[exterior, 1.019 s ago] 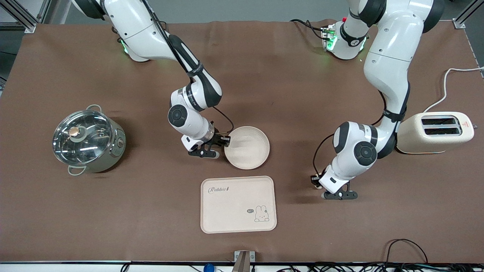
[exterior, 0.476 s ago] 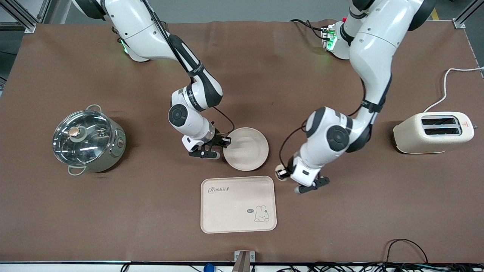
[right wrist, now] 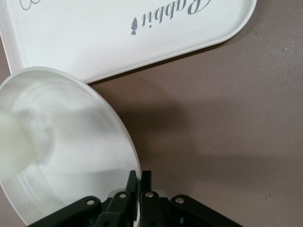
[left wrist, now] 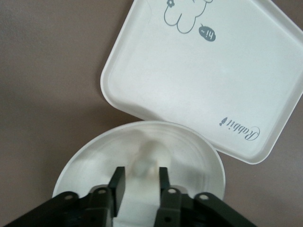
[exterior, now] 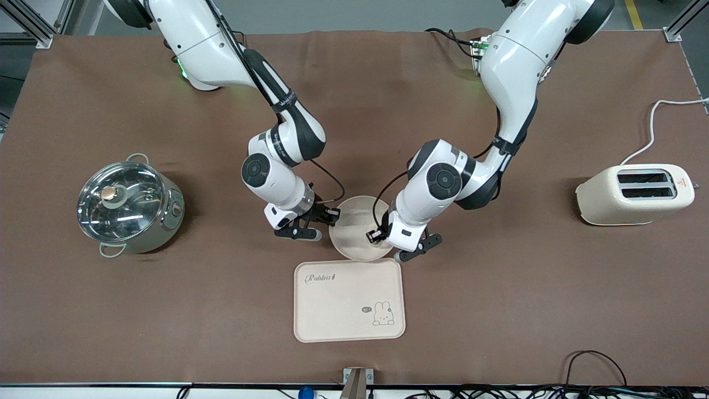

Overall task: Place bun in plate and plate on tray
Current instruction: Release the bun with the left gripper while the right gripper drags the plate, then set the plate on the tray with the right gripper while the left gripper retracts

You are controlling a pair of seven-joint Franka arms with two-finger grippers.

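The round cream plate (exterior: pixel 354 235) sits just farther from the front camera than the rabbit-print tray (exterior: pixel 349 299). My right gripper (exterior: pixel 331 214) is shut on the plate's rim at the right arm's end; the right wrist view shows its fingertips pinching the rim (right wrist: pixel 139 176) of the plate (right wrist: pixel 71 142), which looks tilted. My left gripper (exterior: pixel 373 236) hangs over the plate. In the left wrist view my left gripper (left wrist: pixel 140 182) is opening to let go of the small pale bun (left wrist: pixel 147 163) just above the plate (left wrist: pixel 94 156), with the tray (left wrist: pixel 203 80) close by.
A steel pot with a glass lid (exterior: pixel 128 206) stands toward the right arm's end. A cream toaster (exterior: pixel 634 194) with a white cable stands toward the left arm's end. The tray (right wrist: pixel 118 38) lies close to the plate's edge.
My left arm has swung from the table near the toaster to over the plate, carrying the bun. My right gripper has drawn the plate slightly toward the tray.
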